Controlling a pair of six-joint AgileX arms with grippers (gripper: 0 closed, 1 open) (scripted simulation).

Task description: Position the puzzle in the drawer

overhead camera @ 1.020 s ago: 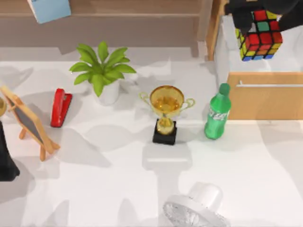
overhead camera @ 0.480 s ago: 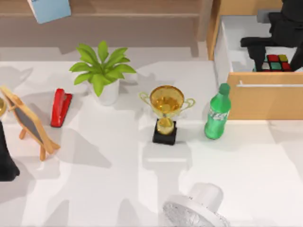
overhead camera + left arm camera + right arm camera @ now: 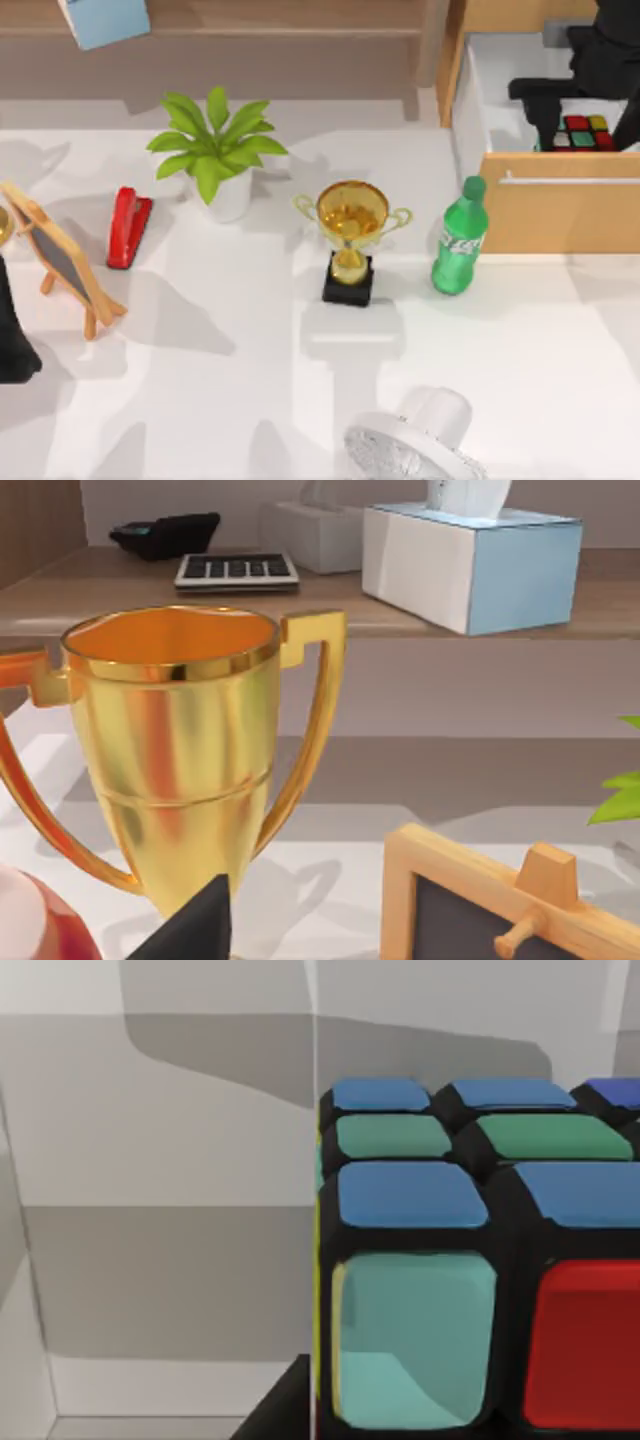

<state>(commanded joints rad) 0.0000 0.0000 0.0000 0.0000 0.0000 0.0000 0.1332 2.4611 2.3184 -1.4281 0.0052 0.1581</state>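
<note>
The puzzle (image 3: 582, 132), a small black-framed cube with coloured stickers, sits low inside the light-wood drawer (image 3: 560, 205), close behind its front panel. My right gripper (image 3: 588, 118) reaches down into the drawer and is shut on the puzzle, with dark fingers on either side of it. In the right wrist view the puzzle (image 3: 480, 1260) is very close, with blue, green, teal and red stickers, and one dark fingertip (image 3: 285, 1410) rests against its edge before the white drawer wall. My left gripper (image 3: 12, 340) is parked at the table's left edge, open.
A green bottle (image 3: 458, 240) stands just in front of the drawer's left corner. A gold trophy (image 3: 351, 235), potted plant (image 3: 215, 150), red stapler (image 3: 127, 227), small easel chalkboard (image 3: 62, 258) and white fan (image 3: 415, 445) are spread over the table. A brown shelf (image 3: 250, 40) runs along the back.
A second ago the puzzle was held high above the drawer; my right gripper has since lowered it inside. Nothing has moved over the last half second.
</note>
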